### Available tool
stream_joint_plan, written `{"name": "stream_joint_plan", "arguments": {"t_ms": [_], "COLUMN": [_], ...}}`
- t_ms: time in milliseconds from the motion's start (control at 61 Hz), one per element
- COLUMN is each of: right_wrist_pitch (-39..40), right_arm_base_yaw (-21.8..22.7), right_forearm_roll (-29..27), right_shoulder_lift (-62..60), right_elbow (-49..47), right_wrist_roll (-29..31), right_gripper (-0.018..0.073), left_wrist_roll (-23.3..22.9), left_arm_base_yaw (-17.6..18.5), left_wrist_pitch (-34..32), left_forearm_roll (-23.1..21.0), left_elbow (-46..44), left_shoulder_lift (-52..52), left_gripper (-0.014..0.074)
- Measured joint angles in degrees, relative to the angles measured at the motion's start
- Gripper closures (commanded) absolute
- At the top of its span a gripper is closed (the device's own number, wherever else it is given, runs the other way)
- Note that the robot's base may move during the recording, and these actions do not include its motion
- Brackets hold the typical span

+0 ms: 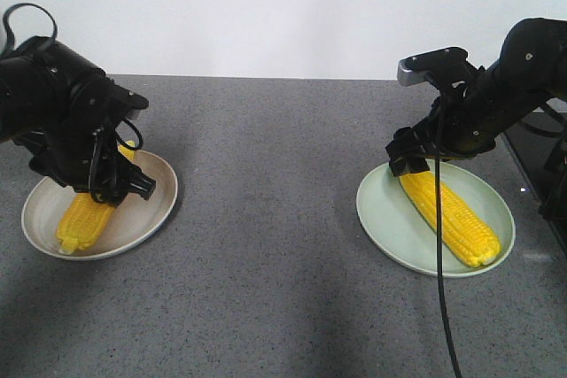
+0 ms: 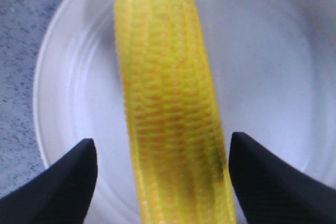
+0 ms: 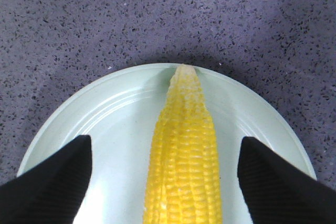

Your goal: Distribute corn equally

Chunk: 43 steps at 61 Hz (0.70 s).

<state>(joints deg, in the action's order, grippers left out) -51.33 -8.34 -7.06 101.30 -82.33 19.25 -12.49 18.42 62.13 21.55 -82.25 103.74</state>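
Observation:
One corn cob (image 1: 84,220) lies on the white plate (image 1: 146,223) at the left. My left gripper (image 1: 120,185) hovers just over its middle, open. In the left wrist view the cob (image 2: 168,108) runs between the two black fingertips (image 2: 68,182) with a gap on each side. A second corn cob (image 1: 452,214) lies on the pale green plate (image 1: 390,223) at the right. Above that cob's upper end hangs my right gripper (image 1: 409,164), open. The right wrist view shows this cob (image 3: 184,156) centred between wide-apart fingertips (image 3: 273,182), touching neither.
Both plates (image 3: 105,124) rest on a dark grey speckled tabletop (image 1: 275,219). A white wall runs behind it. A black cable (image 1: 440,254) hangs from the right arm across the green plate. Dark equipment stands at the far right edge.

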Motion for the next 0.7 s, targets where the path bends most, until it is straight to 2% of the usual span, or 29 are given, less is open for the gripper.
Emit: {"name": "stream_joint_plan", "arguments": {"t_ms": [131, 229, 328, 393, 508, 623, 705], "right_wrist_pitch": [0.1, 0.3, 0.4, 0.4, 0.5, 2.9, 6.0], "right_arm_base_yaw": [0.0, 0.0, 0.0, 0.0, 0.0, 0.0, 0.0], "right_forearm_roll": [0.0, -0.1, -0.4, -1.5, -4.8, -10.3, -14.9], "right_shoulder_lift": [-0.7, -3.0, -7.0, -10.1, -15.6, -21.8, -27.4], "right_elbow": [0.0, 0.0, 0.0, 0.0, 0.1, 3.5, 10.0], "right_wrist_roll": [-0.4, -0.6, -0.6, -0.1, 2.4, 6.4, 9.9], "right_gripper": [0.0021, 0.0085, 0.022, 0.0346, 0.0578, 0.0568, 0.0567], "left_wrist_roll": [0.0, 0.0, 0.0, 0.0, 0.1, 1.7, 4.1], "left_arm_base_yaw": [0.0, 0.0, 0.0, 0.0, 0.0, 0.0, 0.0], "left_wrist_pitch": [-1.9, -2.7, -3.9, -4.7, -6.5, -9.0, -12.5], "left_forearm_roll": [0.2, 0.4, 0.0, -1.3, -5.3, -9.9, -13.3], "left_elbow": [0.0, 0.0, 0.0, 0.0, 0.0, 0.9, 4.2], "left_shoulder_lift": [-3.6, -6.7, -10.1, -12.6, -17.0, -21.2, -24.7], "left_gripper": [0.0078, 0.008, 0.0095, 0.0125, 0.0238, 0.0395, 0.0514]}}
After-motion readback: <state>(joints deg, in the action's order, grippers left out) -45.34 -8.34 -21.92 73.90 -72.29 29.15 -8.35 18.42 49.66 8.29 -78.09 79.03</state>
